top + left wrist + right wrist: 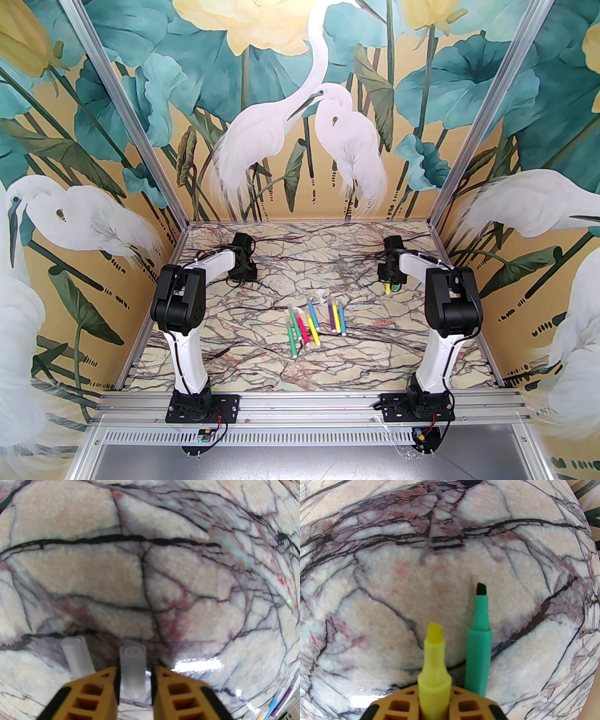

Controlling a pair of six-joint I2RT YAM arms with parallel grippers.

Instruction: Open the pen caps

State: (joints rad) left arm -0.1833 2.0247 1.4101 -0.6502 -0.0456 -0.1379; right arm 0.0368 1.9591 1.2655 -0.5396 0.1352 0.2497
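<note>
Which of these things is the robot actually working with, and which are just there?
In the job:
yellow marker in the right gripper
green marker beside it
clear cap at the left gripper
second clear cap beside it
loose markers mid-table

Just there:
marble-patterned tabletop
egret mural

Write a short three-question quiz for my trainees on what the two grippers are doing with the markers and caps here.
1. True or false: the yellow marker in the right gripper has its cap on.
2. What sits between the fingers of the left gripper? A) a clear cap B) a pencil C) nothing
3. Fill in: the uncapped marker lying on the table beside the yellow one is coloured ____.
Key: 1 false; 2 A; 3 green.
</note>
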